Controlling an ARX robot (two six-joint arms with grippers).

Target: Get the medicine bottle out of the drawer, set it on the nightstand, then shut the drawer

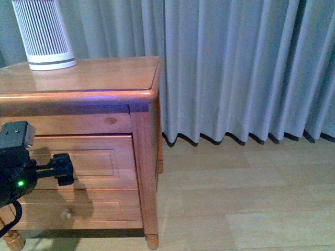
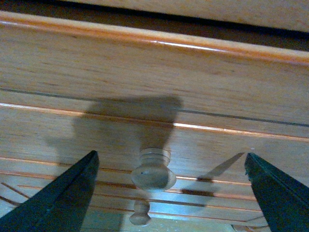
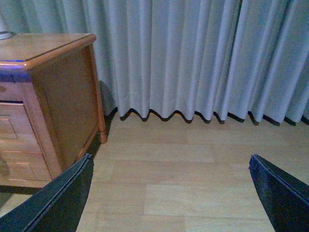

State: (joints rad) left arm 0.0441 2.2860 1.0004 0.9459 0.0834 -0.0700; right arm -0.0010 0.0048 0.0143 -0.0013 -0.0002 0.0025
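Note:
The nightstand stands at the left in the front view. Its upper drawer looks shut. My left gripper is open just in front of the drawer front. In the left wrist view the drawer's round wooden knob sits between the open fingers of the left gripper, not touched. The medicine bottle is not in view. My right gripper is open and empty above the floor, to the right of the nightstand.
A large white ribbed cylinder stands on the nightstand top at the back left. The lower drawer's knob shows below my left gripper. Grey curtains hang behind. Pale wood floor lies to the right.

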